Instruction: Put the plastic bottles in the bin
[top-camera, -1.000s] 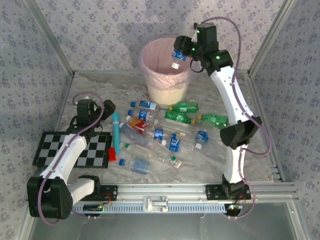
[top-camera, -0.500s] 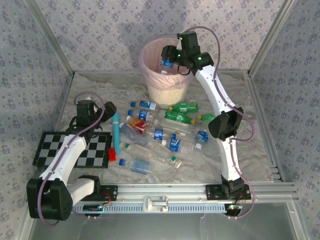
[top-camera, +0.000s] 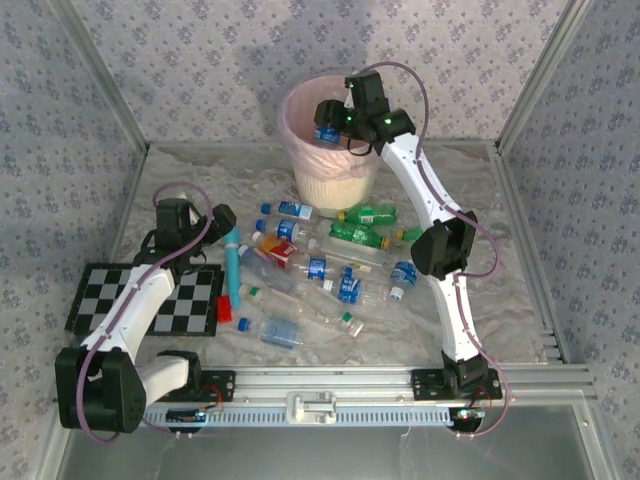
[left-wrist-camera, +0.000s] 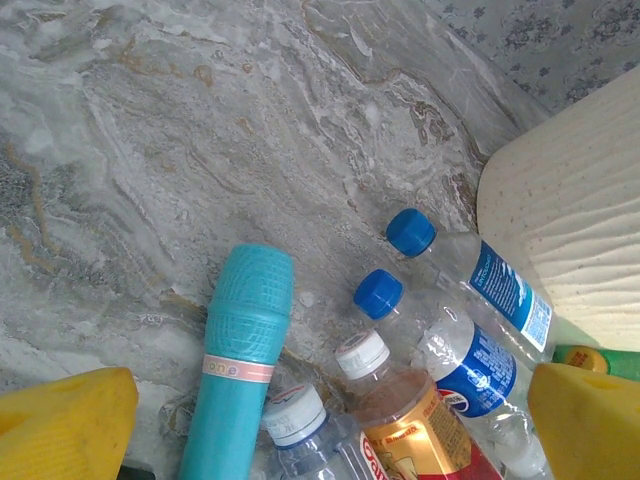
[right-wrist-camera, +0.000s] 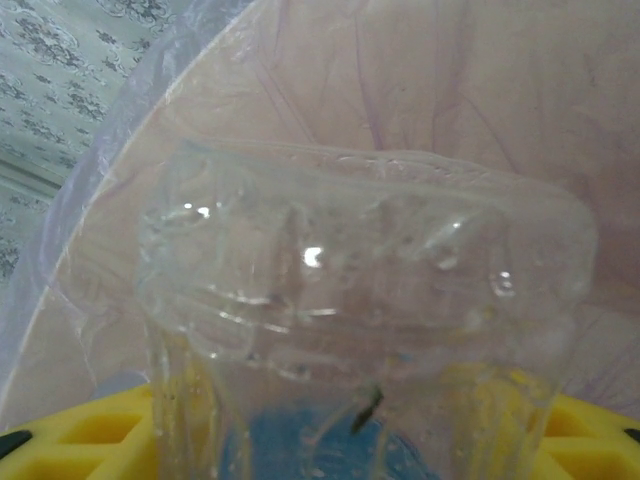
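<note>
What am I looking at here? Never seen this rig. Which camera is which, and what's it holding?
These are two robot arms bolted to the near edge of a table. The wide picture comes from a fixed camera above and behind them. The other two come from a camera on each wrist, looking past that arm's own fingers.

On the marbled table lie loose plastic bottles, a teal stick-like tool, a checkerboard and a cream bin lined with a pink bag.

The left fingers, yellow, stand open and empty above the bottles. The right fingers are over the bin's mouth with a clear bottle between them. How tightly they grip it, I can't tell.
</note>
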